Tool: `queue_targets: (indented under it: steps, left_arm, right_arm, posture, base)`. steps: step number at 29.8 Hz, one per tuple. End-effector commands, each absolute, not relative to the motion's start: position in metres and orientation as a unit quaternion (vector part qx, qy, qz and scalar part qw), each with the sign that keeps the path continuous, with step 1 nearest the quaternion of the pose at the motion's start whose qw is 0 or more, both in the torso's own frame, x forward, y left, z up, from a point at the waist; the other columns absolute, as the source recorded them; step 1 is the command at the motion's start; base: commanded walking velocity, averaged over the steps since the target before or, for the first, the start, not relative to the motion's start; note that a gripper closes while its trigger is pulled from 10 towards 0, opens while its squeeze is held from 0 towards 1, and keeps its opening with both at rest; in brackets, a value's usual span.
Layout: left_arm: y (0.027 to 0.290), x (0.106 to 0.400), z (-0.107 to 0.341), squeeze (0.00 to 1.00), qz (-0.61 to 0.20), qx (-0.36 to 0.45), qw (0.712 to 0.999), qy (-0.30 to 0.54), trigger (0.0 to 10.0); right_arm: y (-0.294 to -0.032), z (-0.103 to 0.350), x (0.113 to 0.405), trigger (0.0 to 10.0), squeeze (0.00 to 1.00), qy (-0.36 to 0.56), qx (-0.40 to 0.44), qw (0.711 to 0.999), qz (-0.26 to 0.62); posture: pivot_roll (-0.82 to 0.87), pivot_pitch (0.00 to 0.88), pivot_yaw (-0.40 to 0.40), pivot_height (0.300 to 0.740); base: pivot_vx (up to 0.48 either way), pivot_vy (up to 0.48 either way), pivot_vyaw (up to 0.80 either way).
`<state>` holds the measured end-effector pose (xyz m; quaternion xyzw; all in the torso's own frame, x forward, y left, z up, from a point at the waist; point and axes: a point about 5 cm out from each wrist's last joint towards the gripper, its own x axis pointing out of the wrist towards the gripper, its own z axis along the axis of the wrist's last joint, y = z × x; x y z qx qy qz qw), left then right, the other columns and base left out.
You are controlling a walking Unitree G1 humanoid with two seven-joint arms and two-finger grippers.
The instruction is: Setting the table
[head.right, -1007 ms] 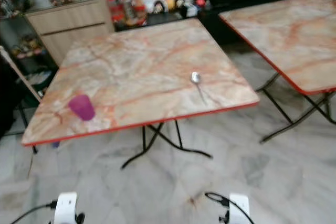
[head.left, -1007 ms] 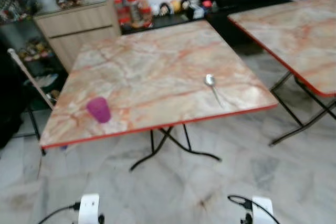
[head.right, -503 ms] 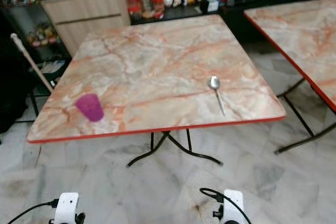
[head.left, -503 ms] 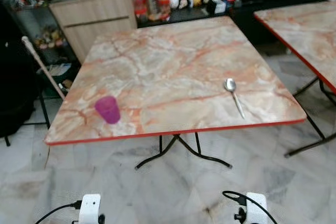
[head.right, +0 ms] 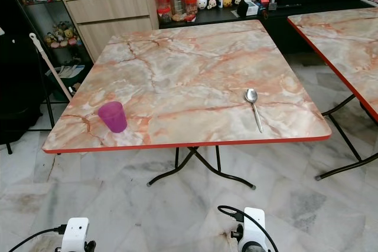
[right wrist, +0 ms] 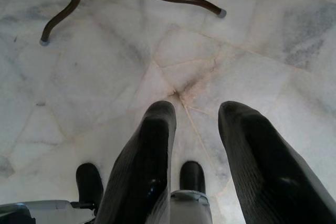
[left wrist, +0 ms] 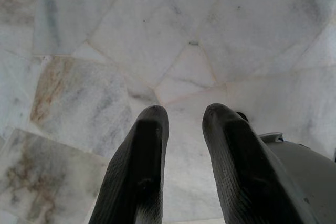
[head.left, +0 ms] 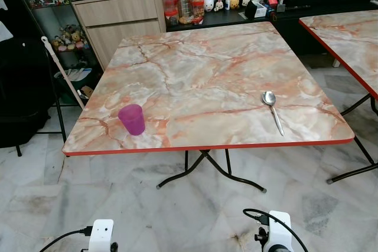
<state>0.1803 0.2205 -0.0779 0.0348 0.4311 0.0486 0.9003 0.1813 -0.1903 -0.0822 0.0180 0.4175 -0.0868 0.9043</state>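
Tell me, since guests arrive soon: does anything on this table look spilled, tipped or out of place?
Nothing stands out. The purple cup stands upright near the table's front left corner; the spoon lies flat toward the right edge. No spills.

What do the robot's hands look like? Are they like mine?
Not quite. The left gripper and the right gripper each have two long, rounded black fingers with a ribbed texture. Lower on the arms sit white blocks with thin black cables looping out.
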Motion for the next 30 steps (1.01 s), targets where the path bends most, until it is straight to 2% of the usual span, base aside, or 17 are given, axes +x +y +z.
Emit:
queue_targets:
  steps: [1, 6, 9, 12, 18, 30]
  left_arm:
    - [0.228, 0.180, -0.076, 0.00, 0.056, 0.045, 0.897, 0.436, 10.0]
    - [0.232, 0.180, -0.076, 0.00, 0.062, 0.046, 0.898, 0.434, 10.0]
    - [0.238, 0.166, -0.080, 0.00, 0.083, 0.041, 0.891, 0.444, 10.0]
    - [0.232, 0.158, -0.085, 0.00, 0.068, 0.047, 0.888, 0.453, 10.0]
    - [0.226, 0.153, -0.088, 0.00, 0.075, 0.038, 0.886, 0.455, 10.0]
    - [0.222, 0.166, -0.084, 0.00, 0.087, 0.025, 0.893, 0.442, 10.0]
  right_arm:
    - [-0.184, -0.083, 0.182, 10.0, 0.00, 0.419, 0.016, 0.905, -0.072]
    - [-0.180, -0.084, 0.179, 10.0, 0.00, 0.422, 0.010, 0.905, -0.059]
    - [-0.184, -0.086, 0.174, 10.0, 0.00, 0.425, -0.003, 0.904, -0.046]
    - [-0.192, -0.087, 0.168, 10.0, 0.00, 0.431, -0.006, 0.900, -0.061]
    - [-0.191, -0.087, 0.170, 10.0, 0.00, 0.433, -0.007, 0.900, -0.054]
    - [-0.176, -0.079, 0.192, 10.0, 0.00, 0.412, -0.008, 0.911, -0.025]
  posture:
    - [0.05, 0.000, 0.099, 0.740]
    - [0.06, 0.000, 0.094, 0.740]
    - [0.07, 0.000, 0.108, 0.740]
    - [0.08, 0.000, 0.101, 0.740]
    - [0.10, 0.006, 0.078, 0.740]
    - [0.10, 0.000, 0.064, 0.740]
  base:
    - [0.000, 0.000, 0.00]
    - [0.000, 0.000, 0.00]
    - [0.000, 0.000, 0.00]
    - [0.000, 0.000, 0.27]
    - [0.000, 0.000, 0.07]
    - [0.081, 0.000, 0.00]
